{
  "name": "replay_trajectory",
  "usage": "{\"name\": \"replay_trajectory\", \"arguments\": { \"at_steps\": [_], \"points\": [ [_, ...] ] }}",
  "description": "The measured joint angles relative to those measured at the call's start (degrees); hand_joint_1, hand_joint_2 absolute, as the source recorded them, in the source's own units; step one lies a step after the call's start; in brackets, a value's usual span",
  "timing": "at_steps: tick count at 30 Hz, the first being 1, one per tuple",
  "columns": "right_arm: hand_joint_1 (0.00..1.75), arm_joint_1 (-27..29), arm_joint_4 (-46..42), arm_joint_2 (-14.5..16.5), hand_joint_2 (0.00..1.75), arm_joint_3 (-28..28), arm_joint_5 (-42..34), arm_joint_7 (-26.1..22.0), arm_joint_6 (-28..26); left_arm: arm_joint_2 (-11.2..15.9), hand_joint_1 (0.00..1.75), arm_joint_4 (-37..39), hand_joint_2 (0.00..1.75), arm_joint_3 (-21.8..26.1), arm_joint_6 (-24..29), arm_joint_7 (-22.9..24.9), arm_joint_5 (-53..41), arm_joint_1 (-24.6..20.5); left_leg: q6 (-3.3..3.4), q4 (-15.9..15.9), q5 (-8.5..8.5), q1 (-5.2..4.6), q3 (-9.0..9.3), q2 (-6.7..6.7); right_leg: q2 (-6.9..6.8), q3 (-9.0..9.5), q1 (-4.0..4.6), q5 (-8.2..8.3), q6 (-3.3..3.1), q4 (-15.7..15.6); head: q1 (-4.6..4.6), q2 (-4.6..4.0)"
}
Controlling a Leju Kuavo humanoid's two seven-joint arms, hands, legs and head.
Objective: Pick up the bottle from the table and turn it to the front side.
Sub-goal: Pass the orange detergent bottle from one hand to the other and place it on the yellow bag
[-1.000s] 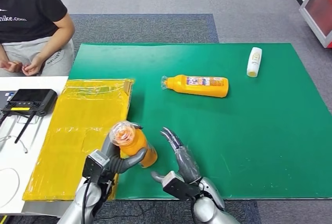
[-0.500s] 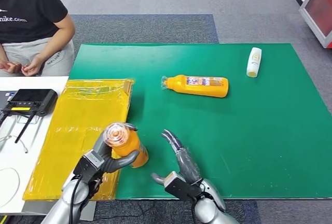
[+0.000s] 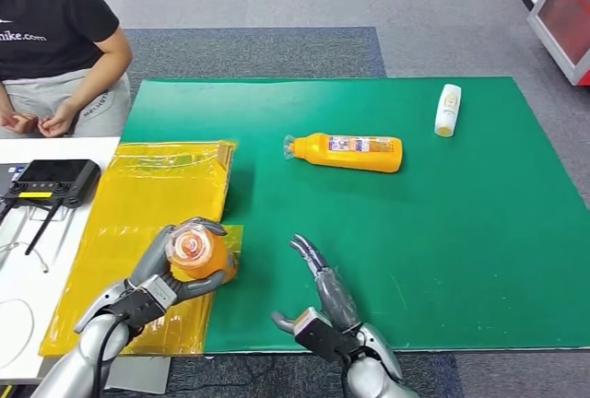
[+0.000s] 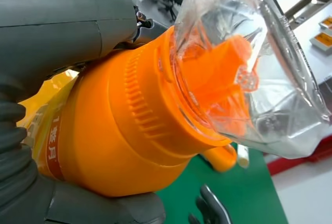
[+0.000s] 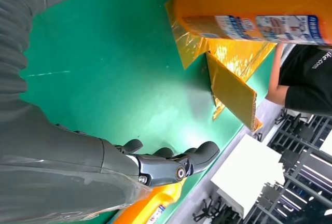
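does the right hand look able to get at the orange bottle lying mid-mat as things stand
Probably yes: the right hand is open and holding nothing, and only bare green mat lies between it and the lying orange bottle.

Head view: high on the body, facing forward and down over the green mat, both arms entering from below. Left wrist view: turned, very close behind the held orange bottle. Right wrist view: turned, low over the same mat, sharing that bottle.
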Motion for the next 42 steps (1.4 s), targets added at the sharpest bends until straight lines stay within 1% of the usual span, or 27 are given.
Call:
{"name": "replay_trajectory", "arguments": {
  "at_steps": [13,20,30,33,39,42],
  "points": [
    [0.00,0.09,0.80,0.19,1.75,-0.04,0.21,0.07,0.14,1.25,1.75,-1.02,1.75,0.69,2.39,0.16,-3.67,0.20,-0.07,0.00,0.09,0.04,0.02,0.00,0.00,0.00,0.04,0.03,-0.04,0.03,0.01,0.00],
    [0.00,0.45,1.14,0.19,1.75,-0.09,0.22,0.24,0.13,3.94,1.75,-2.09,1.75,2.26,2.78,-0.02,-4.41,0.10,-0.11,0.00,0.13,0.10,-0.02,-0.01,-0.01,-0.03,0.11,0.02,-0.08,0.05,0.00,0.00],
    [0.00,0.69,2.08,0.22,1.75,-0.67,-0.64,0.52,0.38,7.18,1.75,-2.88,1.75,4.75,-1.19,0.11,-1.80,0.11,-0.11,0.00,0.12,0.09,-0.06,-0.01,-0.02,-0.06,0.11,0.01,-0.09,0.05,0.01,0.00],
    [0.00,0.63,2.51,0.30,1.75,-0.91,-0.75,0.59,0.83,7.41,1.75,-2.87,1.75,5.00,-2.62,-0.41,-1.63,0.11,-0.10,0.00,0.11,0.09,-0.06,-0.01,-0.02,-0.06,0.11,-0.01,-0.11,0.05,0.01,0.00],
    [0.00,0.52,3.20,0.55,1.75,-0.98,-0.81,0.68,1.17,7.55,1.75,-2.77,1.75,4.92,-3.38,-0.81,-1.54,0.02,-0.10,0.00,0.11,0.09,-0.06,-0.01,-0.02,-0.06,0.11,-0.01,-0.11,0.05,0.01,0.00],
    [0.00,0.26,3.68,0.67,1.75,-0.98,-1.18,0.99,1.53,8.04,1.75,-2.16,1.75,4.67,-4.82,-0.92,-1.45,-0.66,-0.10,0.00,0.11,0.09,-0.06,-0.01,-0.02,-0.05,0.11,-0.01,-0.11,0.05,0.01,0.00]
  ]
}}
